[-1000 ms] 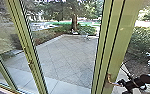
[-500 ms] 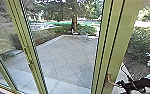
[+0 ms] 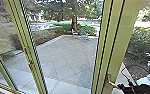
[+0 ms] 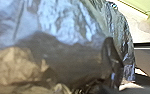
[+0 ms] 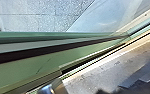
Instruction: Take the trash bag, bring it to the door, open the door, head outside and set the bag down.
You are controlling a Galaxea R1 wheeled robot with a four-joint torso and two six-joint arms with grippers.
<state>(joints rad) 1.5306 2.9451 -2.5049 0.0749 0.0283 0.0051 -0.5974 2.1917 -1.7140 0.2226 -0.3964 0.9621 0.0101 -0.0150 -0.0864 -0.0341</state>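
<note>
A green-framed glass door [image 3: 116, 47] stands in front of me in the head view, with a metal lever handle [image 3: 112, 82] low on its frame. My right gripper [image 3: 119, 86] is at the free end of that lever, its arm coming from the lower right. Close to the left wrist camera is the trash bag [image 4: 66, 22], dark and shiny with bluish glare and folds. How my left gripper bears on the bag is unclear. The door's green frame [image 5: 23, 72] crosses the right wrist view, near a metal part at the bottom.
Beyond the glass lies a paved patio [image 3: 66, 57] with a low border. Light-coloured furniture [image 3: 86, 36] stands at its far side, near a tree trunk [image 3: 74, 23]. Another green upright [image 3: 28, 50] is on the left, and bushes [image 3: 143, 42] grow at the right.
The right arm has sunk lower in the head view, and the lever's outer end is tipped slightly further down. The door frame and patio look unmoved.
</note>
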